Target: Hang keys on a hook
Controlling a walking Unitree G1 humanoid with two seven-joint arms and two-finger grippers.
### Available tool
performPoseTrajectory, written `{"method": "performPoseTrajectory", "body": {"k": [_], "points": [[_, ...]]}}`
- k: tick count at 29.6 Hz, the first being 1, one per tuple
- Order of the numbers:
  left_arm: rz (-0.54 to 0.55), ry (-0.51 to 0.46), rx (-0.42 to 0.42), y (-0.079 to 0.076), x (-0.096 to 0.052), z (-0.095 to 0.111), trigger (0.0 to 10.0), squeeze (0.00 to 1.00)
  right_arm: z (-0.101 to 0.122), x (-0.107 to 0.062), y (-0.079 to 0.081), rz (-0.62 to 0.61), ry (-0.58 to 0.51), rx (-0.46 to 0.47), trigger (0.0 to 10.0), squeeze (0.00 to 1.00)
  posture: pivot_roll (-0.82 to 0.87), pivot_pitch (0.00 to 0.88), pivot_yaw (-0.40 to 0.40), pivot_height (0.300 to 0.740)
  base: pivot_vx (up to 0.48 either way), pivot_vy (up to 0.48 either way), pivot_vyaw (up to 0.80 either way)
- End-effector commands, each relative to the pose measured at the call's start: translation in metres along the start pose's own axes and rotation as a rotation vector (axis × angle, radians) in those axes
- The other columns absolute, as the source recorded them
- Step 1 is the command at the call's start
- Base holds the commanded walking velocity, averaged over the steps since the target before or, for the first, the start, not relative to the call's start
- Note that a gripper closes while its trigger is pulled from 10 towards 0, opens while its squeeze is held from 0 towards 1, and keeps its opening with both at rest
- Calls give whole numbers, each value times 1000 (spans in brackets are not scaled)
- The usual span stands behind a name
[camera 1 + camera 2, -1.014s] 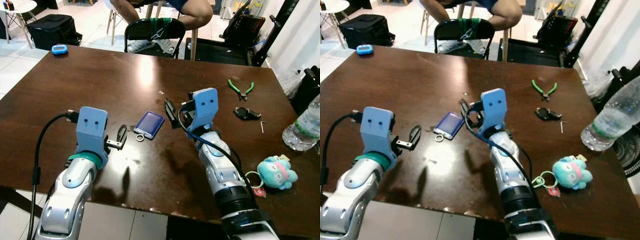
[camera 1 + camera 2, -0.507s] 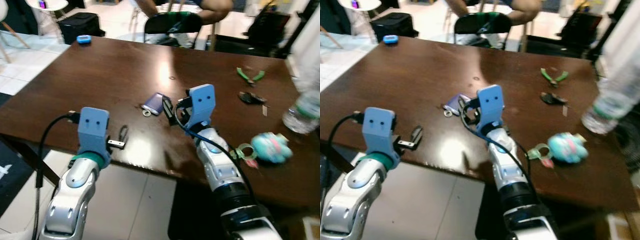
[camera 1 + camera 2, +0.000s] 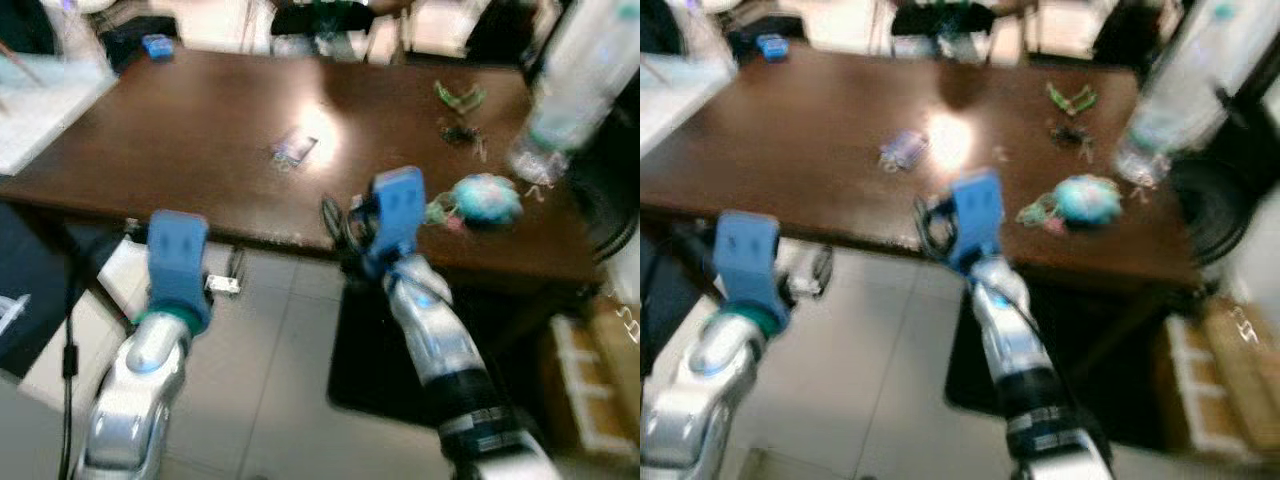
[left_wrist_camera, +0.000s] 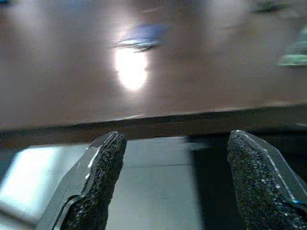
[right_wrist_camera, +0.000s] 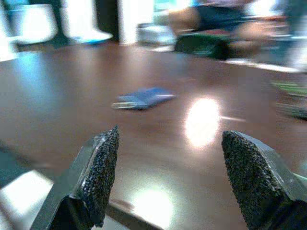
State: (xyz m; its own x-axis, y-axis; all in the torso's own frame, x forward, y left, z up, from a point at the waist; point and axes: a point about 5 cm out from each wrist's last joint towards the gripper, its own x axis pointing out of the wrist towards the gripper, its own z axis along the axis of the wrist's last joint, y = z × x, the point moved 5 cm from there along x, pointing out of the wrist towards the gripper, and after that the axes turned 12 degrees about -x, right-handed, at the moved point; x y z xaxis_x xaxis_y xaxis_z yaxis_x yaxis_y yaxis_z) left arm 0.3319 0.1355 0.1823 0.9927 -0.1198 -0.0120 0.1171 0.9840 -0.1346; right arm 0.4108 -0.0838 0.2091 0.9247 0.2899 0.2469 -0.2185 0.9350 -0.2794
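The views are blurred. A bunch of dark keys (image 3: 461, 133) lies on the brown table (image 3: 180, 150) at the far right, close to green pliers (image 3: 455, 95). A blue tag with a ring (image 3: 293, 148) lies mid-table, also in the left wrist view (image 4: 141, 37) and the right wrist view (image 5: 144, 97). A teal plush keyring (image 3: 485, 197) sits near the front edge. My left gripper (image 3: 235, 270) hangs open over the floor, short of the table's front edge. My right gripper (image 3: 335, 225) is open at that edge, holding nothing.
A clear water bottle (image 3: 575, 80) stands at the table's right side, and a small blue object (image 3: 157, 45) lies at its far left corner. A dark chair (image 3: 320, 18) stands behind the table. A black mat (image 3: 365, 350) covers the floor below; cardboard boxes (image 3: 590, 375) sit at the right.
The whole picture has shifted: the camera has drawn back from the table, which now lies farther away. Both grippers now hang at or before its front edge, still open.
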Motion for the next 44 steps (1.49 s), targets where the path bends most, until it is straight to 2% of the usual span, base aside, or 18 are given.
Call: {"method": "performPoseTrajectory", "body": {"k": [1, 12, 22, 28, 29, 33, 34, 38, 44], "points": [[3, 26, 0, 4, -2, -5, 10000, 0, 2, 1, 7, 12, -3, 18, 10000, 0, 1, 55, 59, 740, 0, 0, -800], [-27, 35, -7, -2, -1, -4, 10000, 0, 5, 4, 6, 4, -9, 26, 10000, 0, 7, 53, 63, 740, 0, 0, -800], [-12, 17, 21, 1, -1, -2, 10000, 0, 5, 4, 7, 4, -13, 20, 10000, 0, 10, 53, 64, 740, 0, 0, -684], [18, -15, 41, 5, 0, 2, 10000, 0, 6, 3, 11, 22, -22, 13, 10000, 0, 9, 52, 63, 740, 251, 0, 0], [41, -16, 56, 10, 2, 2, 10000, 0, 8, 2, 16, 45, -33, 15, 10000, 0, 7, 48, 65, 740, 472, 0, 0], [46, -17, 63, 11, 2, 2, 10000, 0, 9, 2, 18, 54, -39, 17, 10000, 0, 7, 48, 65, 740, 472, 0, 0], [58, -16, 70, 14, 3, 2, 10000, 0, 11, 2, 23, 71, -49, 8, 10000, 0, 7, 48, 65, 740, 472, 0, 0], [63, -16, 73, 15, 4, 2, 10000, 0, 8, 2, 25, 72, -34, -27, 10000, 0, 11, 45, 68, 740, 474, 0, 200], [65, -16, 75, 16, 4, 2, 10000, 0, 9, 2, 25, 70, -43, -1, 10000, 0, 12, 45, 68, 740, 475, 0, 519]]}}
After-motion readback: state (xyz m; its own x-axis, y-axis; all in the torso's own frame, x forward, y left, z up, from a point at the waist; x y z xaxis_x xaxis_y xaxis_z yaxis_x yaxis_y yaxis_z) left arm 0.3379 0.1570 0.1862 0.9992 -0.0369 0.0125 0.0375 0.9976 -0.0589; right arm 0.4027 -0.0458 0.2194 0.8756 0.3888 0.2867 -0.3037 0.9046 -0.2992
